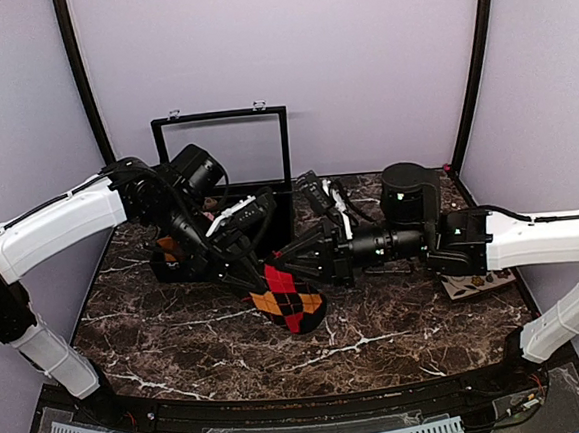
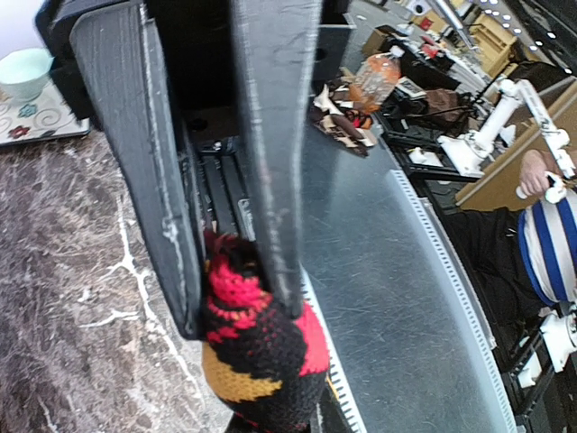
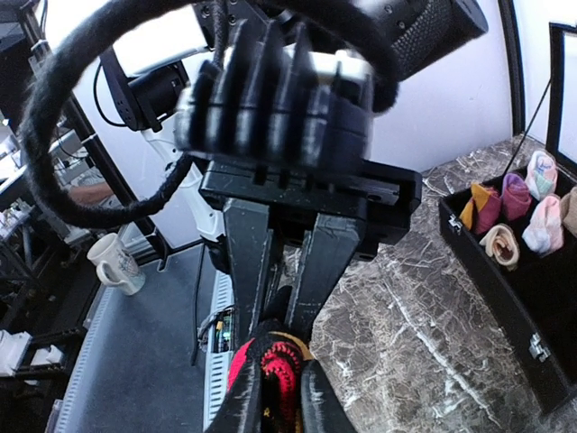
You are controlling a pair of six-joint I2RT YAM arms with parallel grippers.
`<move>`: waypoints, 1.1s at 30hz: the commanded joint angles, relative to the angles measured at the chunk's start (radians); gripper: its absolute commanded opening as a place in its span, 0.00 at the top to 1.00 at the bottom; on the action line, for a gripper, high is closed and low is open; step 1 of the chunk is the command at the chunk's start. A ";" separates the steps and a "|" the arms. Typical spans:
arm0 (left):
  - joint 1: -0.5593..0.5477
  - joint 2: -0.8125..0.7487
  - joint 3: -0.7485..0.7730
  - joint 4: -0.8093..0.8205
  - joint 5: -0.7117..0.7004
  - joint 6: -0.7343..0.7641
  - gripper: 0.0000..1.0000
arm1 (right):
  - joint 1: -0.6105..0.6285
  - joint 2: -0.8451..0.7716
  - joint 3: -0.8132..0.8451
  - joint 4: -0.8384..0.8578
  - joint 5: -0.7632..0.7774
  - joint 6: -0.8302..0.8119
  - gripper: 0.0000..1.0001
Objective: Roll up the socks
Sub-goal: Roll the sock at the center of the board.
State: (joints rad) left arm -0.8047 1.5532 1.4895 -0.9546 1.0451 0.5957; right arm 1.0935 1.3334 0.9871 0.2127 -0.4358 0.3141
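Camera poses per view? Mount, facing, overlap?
Top external: above and behind the bases, facing down on the brown marble table; left arm and right arm visible.
Left wrist: on left arm, looks along left pincer shut on black argyle knit sock with red-orange diamonds, toward near edge.
Right wrist: faces the left arm; right pincer at bottom, on sock.
Shared: the sock, all three.

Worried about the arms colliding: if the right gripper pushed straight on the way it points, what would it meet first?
The left gripper. The right gripper pinches the argyle sock, and the left one clamps the same sock directly ahead, almost tip to tip; the exact gap is unclear.
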 commanded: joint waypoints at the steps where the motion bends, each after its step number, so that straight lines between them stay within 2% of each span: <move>1: -0.001 -0.053 -0.011 -0.084 0.121 0.080 0.99 | 0.002 0.001 0.027 -0.019 -0.023 0.005 0.96; 2: -0.001 -0.054 -0.011 -0.081 0.119 0.079 0.98 | 0.001 0.004 0.030 -0.020 -0.027 0.011 1.00; 7: -0.001 -0.053 -0.022 -0.041 0.071 0.042 0.98 | 0.010 0.035 0.042 -0.029 -0.034 0.049 1.00; 8: -0.001 -0.051 -0.024 -0.028 0.054 0.031 0.98 | 0.012 0.041 0.041 -0.025 -0.035 0.057 0.94; 9: -0.001 -0.049 -0.025 -0.023 0.035 0.027 0.99 | 0.013 0.045 0.041 -0.024 -0.034 0.065 0.80; 10: -0.001 -0.044 -0.026 -0.017 0.022 0.022 0.99 | 0.014 0.048 0.041 -0.022 -0.031 0.069 0.71; 14: -0.001 -0.038 -0.026 -0.025 0.029 0.030 0.99 | 0.015 0.040 0.034 0.031 -0.062 0.063 0.60; 17: -0.001 -0.037 -0.028 -0.028 0.028 0.037 0.99 | 0.014 0.027 0.036 0.071 -0.083 0.052 0.58; 23: -0.001 -0.042 -0.025 -0.043 0.038 0.054 1.00 | 0.014 0.057 0.066 0.017 -0.174 0.045 0.68; 26: -0.001 -0.044 -0.016 -0.060 0.035 0.071 1.00 | 0.013 0.071 0.074 -0.037 -0.199 0.043 0.80; 29: -0.001 -0.048 0.001 -0.085 0.031 0.091 1.00 | 0.010 0.065 0.059 -0.045 -0.194 0.062 0.99; 33: -0.001 -0.045 0.043 -0.112 0.015 0.110 1.00 | 0.009 0.058 0.062 -0.069 -0.169 0.086 1.00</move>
State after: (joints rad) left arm -0.8051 1.5429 1.4738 -1.0286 1.0496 0.6643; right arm 1.0988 1.3933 1.0363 0.1856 -0.5953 0.3786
